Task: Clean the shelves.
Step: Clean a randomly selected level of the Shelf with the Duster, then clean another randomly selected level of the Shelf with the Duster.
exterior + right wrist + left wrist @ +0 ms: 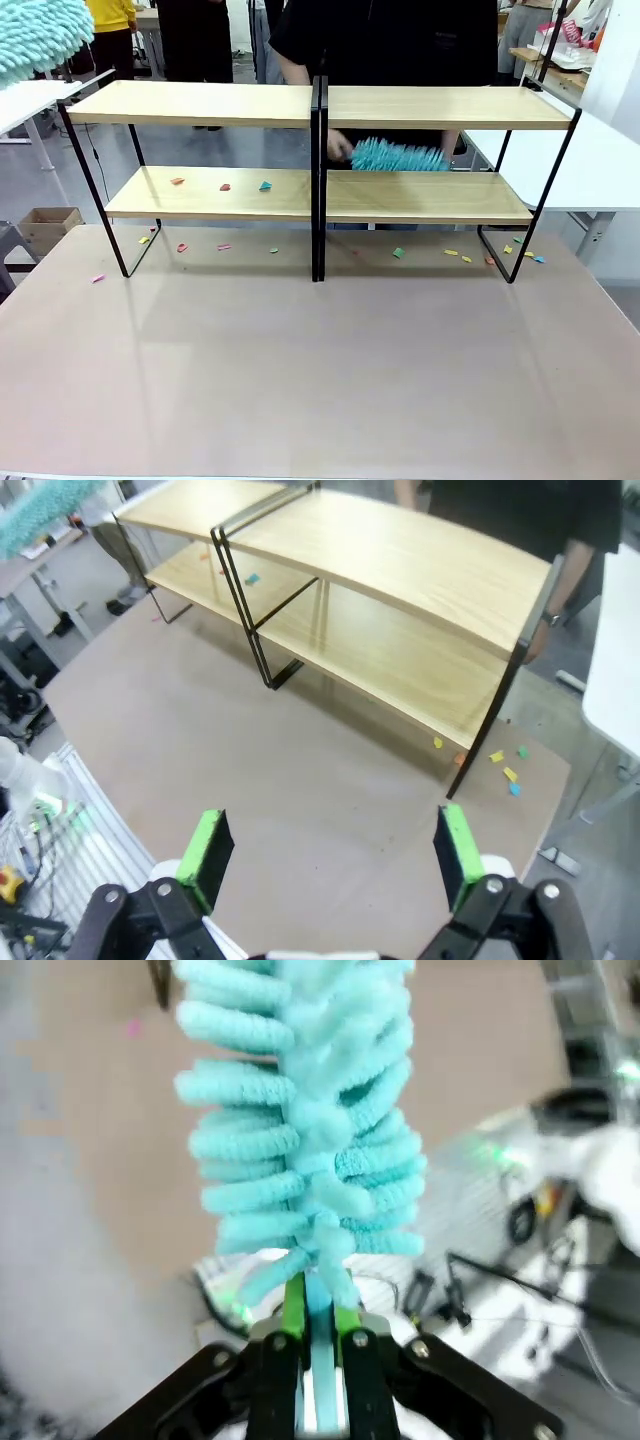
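Teal duster [300, 1140] is pinched at bottom centre by the left gripper [318, 1312]; the right gripper [332, 852] is spread wide, lower frame.

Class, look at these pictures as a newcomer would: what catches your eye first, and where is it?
A fluffy teal duster stands clamped in the left gripper. Across the table, a person's hand holds a second duster on the lower right board of the shelves; coloured scraps dot the lower left board and tabletop.
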You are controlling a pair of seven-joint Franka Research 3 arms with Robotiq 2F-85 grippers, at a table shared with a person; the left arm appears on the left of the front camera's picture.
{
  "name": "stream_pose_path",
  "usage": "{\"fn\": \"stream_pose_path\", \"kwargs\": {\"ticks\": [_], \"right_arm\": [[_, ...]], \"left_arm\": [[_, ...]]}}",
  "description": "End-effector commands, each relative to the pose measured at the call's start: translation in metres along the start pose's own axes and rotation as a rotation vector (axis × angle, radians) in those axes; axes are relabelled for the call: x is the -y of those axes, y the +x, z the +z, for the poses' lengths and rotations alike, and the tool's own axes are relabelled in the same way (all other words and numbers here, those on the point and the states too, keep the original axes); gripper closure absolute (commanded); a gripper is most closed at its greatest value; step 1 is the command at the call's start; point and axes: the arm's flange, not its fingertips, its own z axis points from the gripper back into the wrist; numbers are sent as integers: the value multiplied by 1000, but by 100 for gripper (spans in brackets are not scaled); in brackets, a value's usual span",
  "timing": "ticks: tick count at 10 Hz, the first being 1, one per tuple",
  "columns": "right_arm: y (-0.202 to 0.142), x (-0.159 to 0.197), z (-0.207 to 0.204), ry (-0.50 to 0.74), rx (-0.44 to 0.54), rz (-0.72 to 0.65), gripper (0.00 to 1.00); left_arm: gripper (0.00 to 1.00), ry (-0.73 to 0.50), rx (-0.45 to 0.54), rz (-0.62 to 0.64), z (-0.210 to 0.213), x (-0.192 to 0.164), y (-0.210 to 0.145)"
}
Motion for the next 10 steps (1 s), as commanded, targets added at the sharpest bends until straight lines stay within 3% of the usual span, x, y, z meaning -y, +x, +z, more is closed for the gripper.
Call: {"fn": "stream_pose_path", "kwargs": {"ticks": [1, 5, 6, 7, 10], "right_arm": [[-1, 1, -1, 4, 6, 12, 0], [-1, 1, -1, 4, 6, 12, 0], [-1, 1, -1, 4, 6, 12, 0], [-1, 1, -1, 4, 6, 12, 0], [-1, 1, -1, 4, 6, 12, 0]], "left_arm": [[88, -70, -45, -152, -15, 0, -50], [88, -52, -129, -350, -53, -9, -115], [88, -14, -232, -315, -64, -17, -129], [88, -65, -113, -304, -44, 1, -105], [88, -65, -113, -304, -44, 1, -105]]}}
